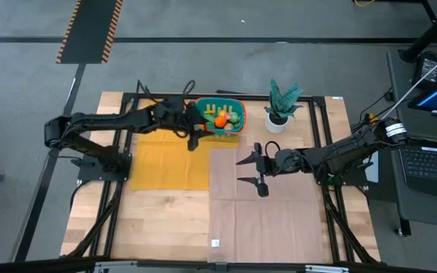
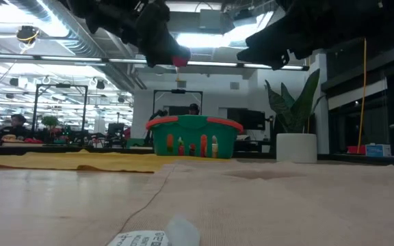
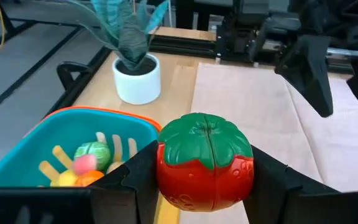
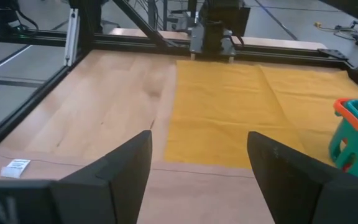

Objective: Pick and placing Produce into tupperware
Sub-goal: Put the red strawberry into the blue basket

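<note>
We've got a red toy tomato point(image 3: 205, 163) with a green cap pinched in the left pincer point(image 3: 205, 186), held up at the rim of the teal tupperware point(image 1: 222, 116) near the desk's far edge. The basket lies just ahead and below, other produce point(image 3: 82, 163) already inside, so the drop looks a short reach forward. The right pincer point(image 1: 250, 171) hangs spread, mid-desk, well apart.

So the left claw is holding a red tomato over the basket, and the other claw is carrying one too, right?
Not quite. The left gripper does hold the red tomato by the teal basket, but the right gripper is open and carries nothing, as the right wrist view shows.
</note>
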Robot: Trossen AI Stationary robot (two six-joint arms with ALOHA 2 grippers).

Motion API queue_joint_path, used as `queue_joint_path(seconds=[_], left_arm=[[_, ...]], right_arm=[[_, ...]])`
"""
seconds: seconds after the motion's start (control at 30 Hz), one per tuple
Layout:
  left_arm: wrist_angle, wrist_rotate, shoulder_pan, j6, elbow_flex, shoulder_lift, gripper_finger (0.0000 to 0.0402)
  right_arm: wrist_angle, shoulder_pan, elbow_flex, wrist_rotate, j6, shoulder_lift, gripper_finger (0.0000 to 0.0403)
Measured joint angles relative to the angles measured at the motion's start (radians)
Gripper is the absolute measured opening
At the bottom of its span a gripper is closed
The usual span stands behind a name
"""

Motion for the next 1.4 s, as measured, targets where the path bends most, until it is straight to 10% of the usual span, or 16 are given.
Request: queue_joint_path(seconds=[0.7, 1.4], left_arm=[[-0.031, 0.16, 0.298, 0.097, 0.032, 0.154, 0.017], [-0.645, 0.154, 0.339, 0.304, 0.682, 0.609, 0.0171]], right_arm=[[-0.004, -0.058, 0.0, -0.002, -0.006, 0.0, 0.0264], [-0.129, -0.155, 0.0, -0.002, -0.008, 0.001, 0.0264]])
